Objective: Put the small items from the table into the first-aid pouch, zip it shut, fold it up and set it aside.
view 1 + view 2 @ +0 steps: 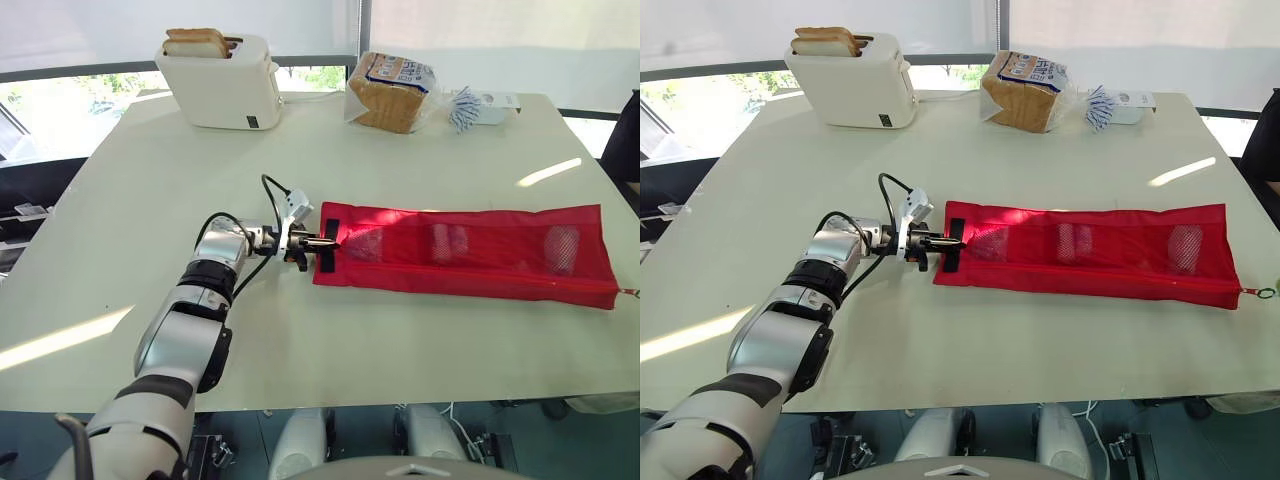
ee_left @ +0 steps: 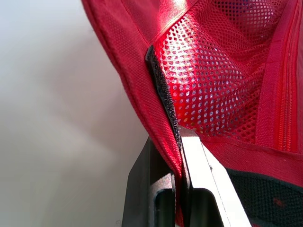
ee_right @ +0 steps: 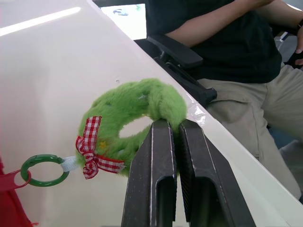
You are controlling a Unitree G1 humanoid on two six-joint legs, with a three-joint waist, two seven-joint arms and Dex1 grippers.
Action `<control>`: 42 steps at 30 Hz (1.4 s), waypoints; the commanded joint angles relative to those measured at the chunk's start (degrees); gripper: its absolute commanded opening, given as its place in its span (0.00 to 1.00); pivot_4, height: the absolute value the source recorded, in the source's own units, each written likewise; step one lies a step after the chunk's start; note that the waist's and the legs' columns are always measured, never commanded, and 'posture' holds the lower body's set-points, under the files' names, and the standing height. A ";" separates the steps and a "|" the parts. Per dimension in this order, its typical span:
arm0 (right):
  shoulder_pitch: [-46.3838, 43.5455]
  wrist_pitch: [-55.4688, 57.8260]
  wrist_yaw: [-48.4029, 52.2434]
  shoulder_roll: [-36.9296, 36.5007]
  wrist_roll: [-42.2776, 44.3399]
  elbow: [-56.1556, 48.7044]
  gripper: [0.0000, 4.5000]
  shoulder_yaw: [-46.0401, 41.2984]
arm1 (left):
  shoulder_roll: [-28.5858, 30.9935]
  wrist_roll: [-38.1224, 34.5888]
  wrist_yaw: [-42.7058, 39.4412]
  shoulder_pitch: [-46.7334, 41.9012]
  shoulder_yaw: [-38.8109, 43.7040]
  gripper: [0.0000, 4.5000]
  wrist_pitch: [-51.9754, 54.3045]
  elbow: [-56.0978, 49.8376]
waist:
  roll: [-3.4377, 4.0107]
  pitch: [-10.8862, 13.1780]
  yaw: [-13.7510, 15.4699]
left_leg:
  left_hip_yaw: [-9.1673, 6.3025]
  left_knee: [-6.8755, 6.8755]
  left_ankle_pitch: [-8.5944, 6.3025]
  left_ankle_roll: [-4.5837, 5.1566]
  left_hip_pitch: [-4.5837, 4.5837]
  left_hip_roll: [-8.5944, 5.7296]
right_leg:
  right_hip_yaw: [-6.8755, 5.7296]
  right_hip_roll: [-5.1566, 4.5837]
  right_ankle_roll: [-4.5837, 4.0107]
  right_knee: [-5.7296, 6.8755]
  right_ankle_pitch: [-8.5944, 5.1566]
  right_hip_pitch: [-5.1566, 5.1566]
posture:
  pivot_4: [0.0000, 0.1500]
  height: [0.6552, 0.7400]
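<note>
Pouch (image 1: 470,250) of red open-weave mesh cloth, denser woven border; rough black fuzzy strip (image 2: 163,90) on its end; table (image 1: 150,200) smooth, pale, faintly glossy; toaster (image 1: 225,85) glossy white plastic; bread bag (image 1: 400,85) clear shiny plastic; wreath (image 3: 118,101) shaggy green plush, checked cloth bow (image 3: 92,158); ring (image 3: 43,158) smooth green plastic.

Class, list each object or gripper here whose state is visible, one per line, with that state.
Red mesh pouch: unfolded, flat on table, items inside.
Left gripper: shut on the pouch's end.
Right gripper: shut on green fuzzy wreath charm.
Green plastic ring: linked to pouch and wreath.
White toaster: bread slices raised in its slots.
</note>
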 commanded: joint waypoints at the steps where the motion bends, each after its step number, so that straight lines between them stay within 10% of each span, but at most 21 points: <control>1: 2.12 0.12 2.02 -0.43 1.98 -3.84 0.00 -4.13 | 4.71 3.31 3.25 0.79 1.75 0.00 0.43 3.12 | 0.02 -0.02 -0.11 | 0.00 0.00 0.00 0.00 0.00 0.01 | 0.00 0.00 0.00 0.00 0.00 0.00 | 1.00 1.00; 6: 4.13 1.41 6.25 0.16 3.54 -8.17 0.00 -2.12 | 4.46 3.54 2.94 0.91 1.85 0.00 0.42 2.98 | 0.13 -0.10 -0.34 | 0.03 -0.01 0.00 0.00 0.04 0.04 | 0.03 0.03 0.00 0.01 0.00 0.00 | 1.00 1.00; 11: 7.06 5.24 12.76 0.36 9.13 -13.03 0.35 -2.31 | 4.24 4.07 2.02 1.40 2.12 0.00 0.34 2.10 | 0.20 -0.16 -0.34 | 0.03 -0.01 0.00 0.00 0.06 0.04 | 0.03 0.03 0.00 0.02 0.00 0.01 | 1.00 1.00; 16: 9.95 6.87 18.75 -0.19 14.00 -17.73 0.96 -3.65 | 4.46 4.66 1.65 1.55 2.45 0.00 0.19 1.84 | 0.23 -0.21 -0.41 | 0.03 -0.01 0.00 0.00 0.06 0.07 | 0.03 0.05 0.00 0.02 0.00 0.01 | 1.00 1.00; 30: 14.65 8.52 22.04 3.75 14.72 -25.33 0.98 1.46 | 8.05 5.38 -0.51 3.68 4.63 0.00 -18.75 0.54 | 0.15 -0.24 -0.78 | 0.03 -0.02 0.00 0.00 0.05 0.25 | 0.03 0.09 -0.01 0.02 0.00 -0.02 | 1.00 1.00; 42: 16.76 2.65 25.36 4.44 7.10 -23.06 1.00 4.93 | 18.18 -8.12 -20.73 5.22 5.87 0.99 -20.08 -16.13 | -0.08 -0.08 0.49 | -0.05 0.04 -0.01 0.01 -0.14 0.29 | -0.11 0.05 -0.01 -0.04 0.00 -0.07 | 1.00 1.00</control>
